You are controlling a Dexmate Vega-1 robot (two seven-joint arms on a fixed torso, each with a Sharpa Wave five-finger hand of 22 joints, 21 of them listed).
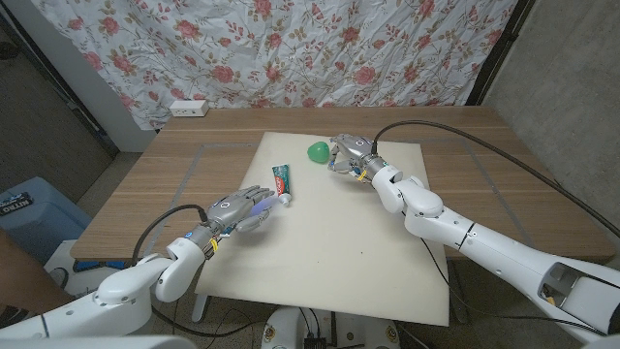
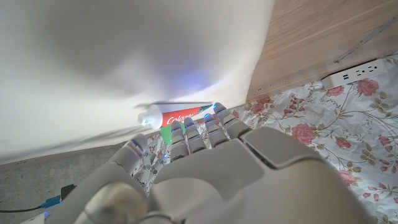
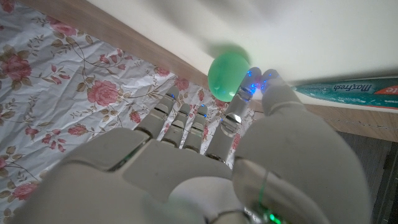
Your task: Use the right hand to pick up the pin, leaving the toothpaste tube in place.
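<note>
A green rounded pin (image 1: pixel 316 152) lies on the white board (image 1: pixel 320 262), near its far edge. My right hand (image 1: pixel 351 156) is just to the right of it, fingers reaching toward it. In the right wrist view the pin (image 3: pixel 227 76) sits at my fingertips (image 3: pixel 238 104); I cannot tell whether they touch it, and nothing is held. The toothpaste tube (image 1: pixel 281 181), red, green and white, lies on the board left of the pin, and shows too as the tube (image 3: pixel 348 88). My left hand (image 1: pixel 242 208) hovers just in front of the tube (image 2: pixel 177 116), fingers apart, holding nothing.
The board lies on a wooden table (image 1: pixel 504 184). A white power strip (image 1: pixel 189 109) sits at the table's far left corner before a floral curtain (image 1: pixel 320 48). A black cable (image 1: pixel 504 150) runs along my right arm. A blue bin (image 1: pixel 29 208) stands left of the table.
</note>
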